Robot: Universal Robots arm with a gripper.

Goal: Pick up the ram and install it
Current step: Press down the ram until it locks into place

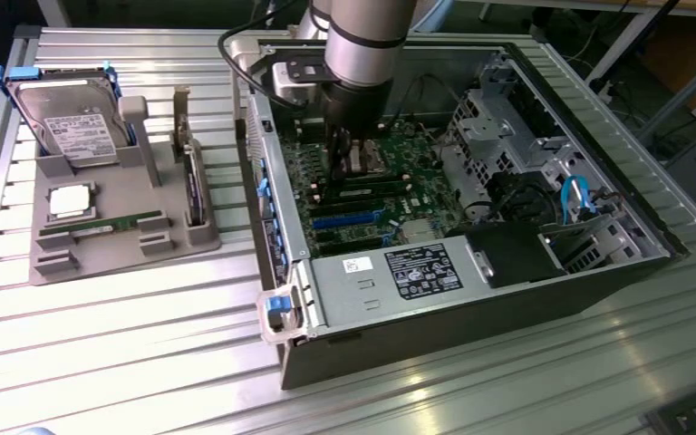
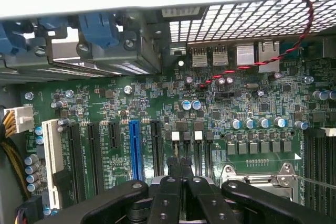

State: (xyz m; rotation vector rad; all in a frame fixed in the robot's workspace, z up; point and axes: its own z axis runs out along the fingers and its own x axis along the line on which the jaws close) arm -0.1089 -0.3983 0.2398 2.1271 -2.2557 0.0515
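The gripper (image 2: 181,179) hangs low inside the open computer case (image 1: 469,308), its black fingers (image 2: 169,192) pressed together with nothing visibly between them, just above the green motherboard (image 2: 157,108) near the blue expansion slot (image 2: 135,148) and the CPU socket (image 2: 262,174). Farther off, on the grey parts tray (image 1: 119,249) lying on the tabletop (image 1: 106,344) at the exterior view's left, one ram (image 1: 112,225) lies flat, beside the silver CPU chip (image 1: 70,201) and in front of the hard drive (image 1: 76,127).

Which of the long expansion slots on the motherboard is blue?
The blue slot is the one flanked by black slots; every other is black, except the white slot at the row's end.
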